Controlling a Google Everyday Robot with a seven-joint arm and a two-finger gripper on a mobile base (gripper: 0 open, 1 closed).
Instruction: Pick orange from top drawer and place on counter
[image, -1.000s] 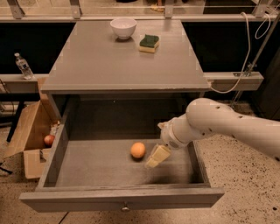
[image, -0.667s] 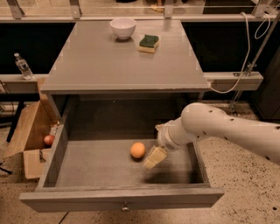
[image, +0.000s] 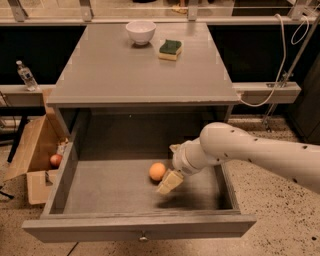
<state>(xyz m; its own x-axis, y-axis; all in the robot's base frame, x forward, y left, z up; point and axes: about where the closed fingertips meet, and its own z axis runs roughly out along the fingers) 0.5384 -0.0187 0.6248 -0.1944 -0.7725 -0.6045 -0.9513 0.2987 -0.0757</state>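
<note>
The orange (image: 157, 171) lies on the floor of the pulled-out top drawer (image: 140, 227), near its middle. My gripper (image: 172, 165) is inside the drawer just to the right of the orange, at the end of the white arm reaching in from the right. It is open: one cream finger (image: 170, 181) is at the front right of the orange and the other finger (image: 175, 148) is behind it. Neither finger visibly touches the fruit. The grey counter (image: 125, 75) above the drawer holds no orange.
A white bowl (image: 140, 32) and a green-and-yellow sponge (image: 170, 49) sit at the back of the counter. An open cardboard box (image: 35, 155) with a reddish round fruit (image: 55, 160) stands on the floor to the left. A clear bottle (image: 26, 75) stands on the left ledge.
My gripper has moved a little to the left, closer to the orange. The orange has not moved.
</note>
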